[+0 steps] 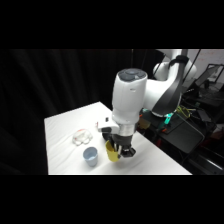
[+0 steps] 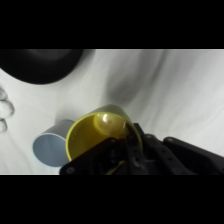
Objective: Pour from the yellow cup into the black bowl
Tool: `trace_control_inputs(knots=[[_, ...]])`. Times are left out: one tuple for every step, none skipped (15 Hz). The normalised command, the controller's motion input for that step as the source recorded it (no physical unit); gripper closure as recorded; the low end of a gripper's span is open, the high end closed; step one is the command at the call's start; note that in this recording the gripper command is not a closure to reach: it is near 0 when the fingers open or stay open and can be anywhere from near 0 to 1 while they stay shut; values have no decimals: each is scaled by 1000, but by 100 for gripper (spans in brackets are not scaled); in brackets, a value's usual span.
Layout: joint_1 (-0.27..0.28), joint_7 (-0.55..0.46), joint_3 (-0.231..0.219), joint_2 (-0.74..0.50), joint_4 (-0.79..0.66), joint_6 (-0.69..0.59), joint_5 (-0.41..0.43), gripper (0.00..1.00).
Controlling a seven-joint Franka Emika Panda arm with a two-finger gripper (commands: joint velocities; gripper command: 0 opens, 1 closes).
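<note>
Gripper (image 2: 117,155) clamped on yellow cup (image 2: 92,135), lower centre of frame; blue cup (image 2: 50,147) just left; black bowl (image 2: 40,65) upper left.

Bare table (image 1: 65,135) is seen along the far and left parts of the top. Passage near the front is narrowed by the pale blue cup (image 1: 90,156), which stands just beside the yellow cup (image 1: 112,151). A white, lumpy object (image 1: 81,136) lies a little behind the blue cup. In the wrist view the black bowl (image 2: 40,65) is seen apart from both cups, with open white table (image 2: 165,90) between them.
</note>
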Motion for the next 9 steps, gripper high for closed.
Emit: trace_control_inputs(knots=[[48, -92, -40, 397, 438, -175, 74, 12], [23, -125, -43, 394, 420, -184, 101, 12], [20, -132, -54, 395, 383, -172, 104, 13], [21, -134, -58, 370, 353, -169, 108, 13], [44, -108, -77, 336, 314, -156, 78, 13], [77, -61, -110, 299, 275, -140, 34, 13], [84, -55, -113, 251, 260, -176, 34, 13], [78, -55, -108, 201, 248, -202, 47, 13], [78, -47, -103, 139, 228, -214, 52, 13]])
